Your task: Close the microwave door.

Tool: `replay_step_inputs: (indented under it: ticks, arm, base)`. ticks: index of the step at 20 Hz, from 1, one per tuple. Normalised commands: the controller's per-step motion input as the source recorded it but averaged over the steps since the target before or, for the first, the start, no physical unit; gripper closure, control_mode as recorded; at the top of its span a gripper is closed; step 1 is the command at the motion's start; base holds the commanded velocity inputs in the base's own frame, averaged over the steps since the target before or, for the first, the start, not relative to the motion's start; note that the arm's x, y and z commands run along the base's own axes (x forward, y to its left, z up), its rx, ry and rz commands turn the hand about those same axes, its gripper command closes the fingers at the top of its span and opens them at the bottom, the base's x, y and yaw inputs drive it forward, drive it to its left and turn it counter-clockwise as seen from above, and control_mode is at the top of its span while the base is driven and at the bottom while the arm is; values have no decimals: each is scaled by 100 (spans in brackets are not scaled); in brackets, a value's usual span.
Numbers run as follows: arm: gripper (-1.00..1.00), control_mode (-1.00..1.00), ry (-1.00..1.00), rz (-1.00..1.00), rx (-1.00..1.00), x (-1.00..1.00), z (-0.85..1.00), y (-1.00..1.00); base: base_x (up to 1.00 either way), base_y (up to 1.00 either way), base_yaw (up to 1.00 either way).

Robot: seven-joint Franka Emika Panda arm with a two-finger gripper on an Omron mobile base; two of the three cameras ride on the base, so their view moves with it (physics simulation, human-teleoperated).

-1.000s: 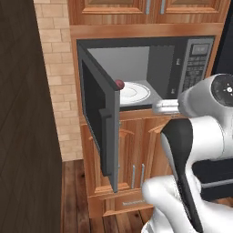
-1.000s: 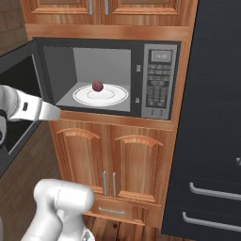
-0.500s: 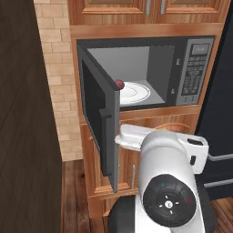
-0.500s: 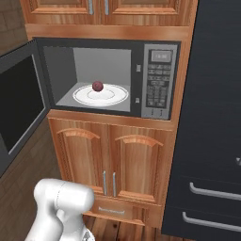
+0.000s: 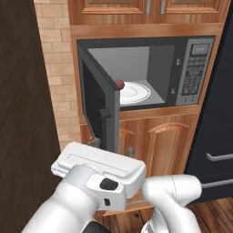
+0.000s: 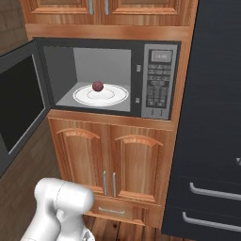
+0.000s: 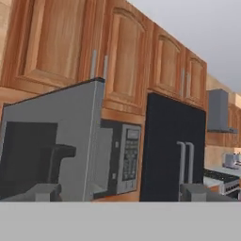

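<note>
Inside the microwave cavity: white plate (image 6: pixel 100 95) with a small dark-red round item (image 6: pixel 98 85) on it, roughly mid-plate. Grey keypad panel (image 6: pixel 159 81) sits right of the cavity. Nothing stands between the door and the cavity opening in either base view.

Microwave is built into wooden cabinetry: upper cabinet doors (image 7: pixel 117 61) above, two lower cabinet doors (image 6: pixel 110 157) with vertical metal pulls below. Tall black fridge (image 6: pixel 212 117) to the right, two handles on its lower drawers. Brick wall (image 5: pixel 57 77) left of the unit, wood floor (image 6: pixel 117 230) underneath. Hand view also shows a range hood (image 7: pixel 219 110) and a stove further right.

Microwave door (image 5: pixel 98 107) is swung wide open, hinged on the left edge, standing out toward the robot at about a right angle to the microwave face. Panel is upright; black window faces left in the left base view. Vertical bar handle (image 5: pixel 107 123) is near the free edge. In the hand view the door (image 7: pixel 52 148) fills the lower left, seen from its outer side.

Pincer (image 7: pixel 120 195): two tips (image 7: pixel 44 192) low in the hand view, set wide apart, pinching nothing, close to the door's outer face. Contact: cannot tell.
</note>
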Motion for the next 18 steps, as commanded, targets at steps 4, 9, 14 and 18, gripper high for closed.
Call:
replay_step_inputs:
  ticks: [4,9,14,18]
  arm:
    - [-100,-100,0,-29,-25,68,-17,81]
    - [-100,-100,0,-24,-29,100,-60,36]
    - [-100,-100,0,-24,-27,100,-56,36]
    - [-100,-100,0,-18,-17,100,-42,6]
  base:
    - [0,0,0]
    - [0,0,0]
    - [0,0,0]
    - [0,0,0]
